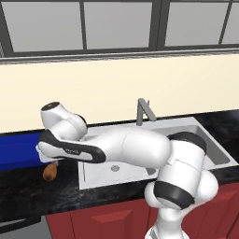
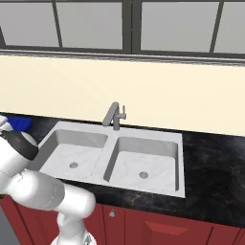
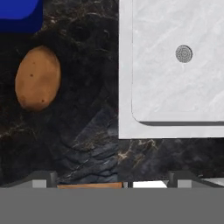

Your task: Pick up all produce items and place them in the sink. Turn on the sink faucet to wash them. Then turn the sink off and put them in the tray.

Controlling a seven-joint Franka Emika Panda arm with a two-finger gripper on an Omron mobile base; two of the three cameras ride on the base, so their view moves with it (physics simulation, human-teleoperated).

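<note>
Fingertips (image 3: 43, 178) sit at the bottom edge of the hand view, dark and set far apart, so the jaws stand wide with nothing between them; the gripper (image 3: 111, 179) hangs over the black marbled worktop (image 3: 87, 131). Potato (image 3: 38, 78), brown-orange with small dark specks, lies on the worktop up and left of the jaws, apart from them and beside the sink (image 3: 127, 87) rim. Hand view also gives the left basin's round drain (image 3: 184, 54) and a corner of the blue tray (image 3: 19, 13) just past the potato. Left base view shows the arm bent low over the worktop left of the sink, hiding the gripper itself; the potato peeks out beneath the hand, with the tray behind it. Right base view alone shows both basins in full, each with its drain, and the faucet (image 2: 114, 116) at the back between them. No readable writing on anything.
</note>
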